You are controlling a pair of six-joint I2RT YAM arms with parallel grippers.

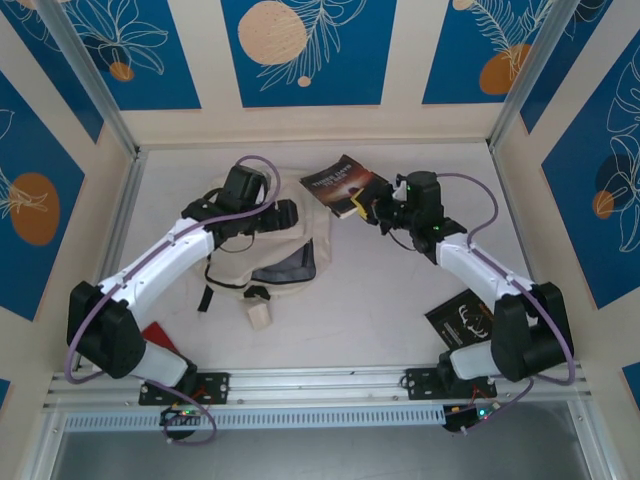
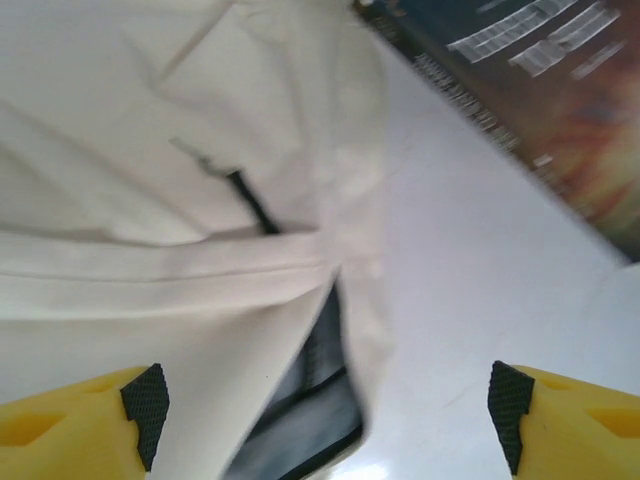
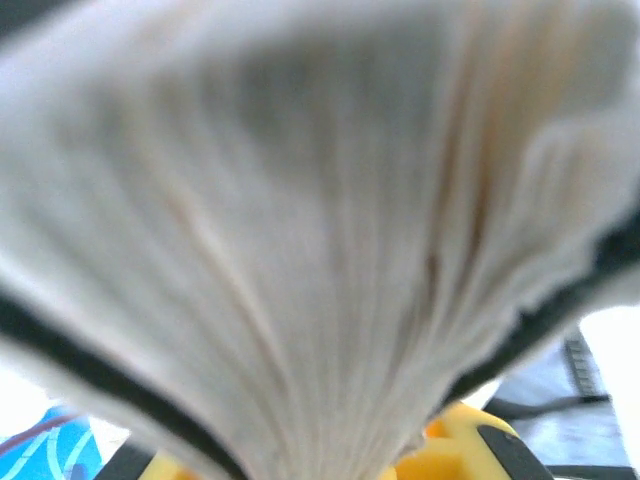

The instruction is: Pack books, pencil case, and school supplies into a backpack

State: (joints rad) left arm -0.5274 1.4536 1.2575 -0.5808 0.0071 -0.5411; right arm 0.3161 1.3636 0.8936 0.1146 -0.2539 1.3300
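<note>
Near: black book, white emblem, beside the right arm's base.
Middle: we see the cream backpack gaping, grey lining; left gripper above, fingers apart.
Far: right gripper clamped on the brown book, pages fanned.

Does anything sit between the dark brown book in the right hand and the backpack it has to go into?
Yes, partly. The left hand, open, hovers over the backpack at its top edge, on the side facing the dark brown book, which the right hand grips. The strip of table between them looks bare.
</note>
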